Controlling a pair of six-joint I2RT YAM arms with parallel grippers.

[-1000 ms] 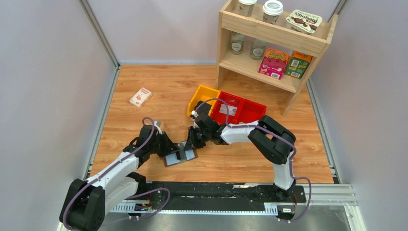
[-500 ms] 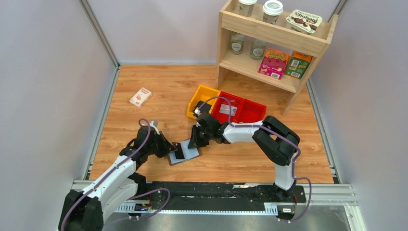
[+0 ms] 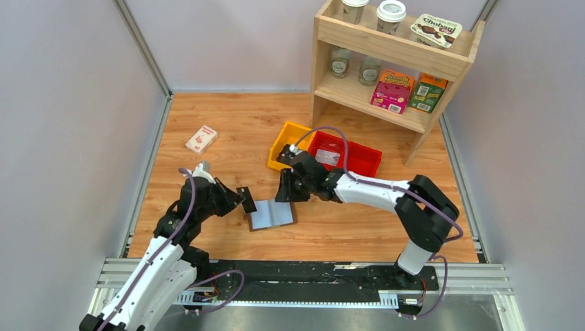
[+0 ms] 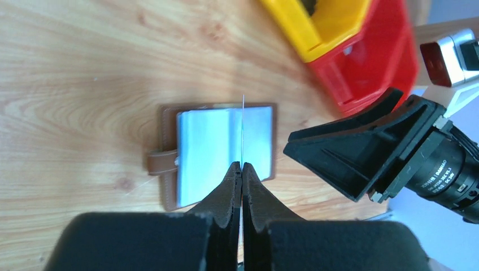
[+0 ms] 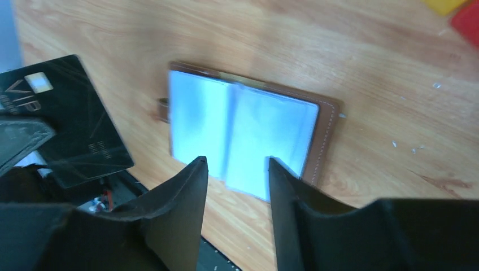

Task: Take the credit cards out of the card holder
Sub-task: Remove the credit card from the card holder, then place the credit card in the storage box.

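The card holder lies open on the tabletop between the arms, long axis left–right, strap tab toward the left pincer — clenched on a black card, seen only edge-on from its own wrist. The right pincer hangs released above, by the holder's far edge.

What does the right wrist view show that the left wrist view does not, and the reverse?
Only the right wrist view: the flat face of the black card, printed VIP, and the open gap between the jaws of the right gripper. Only the left wrist view: that card as a thin edge-on line, pinched in the shut jaws of the left gripper, and the right arm's wrist seen from outside. Both: the card holder lying open on the wooden table, grey-blue panels up.
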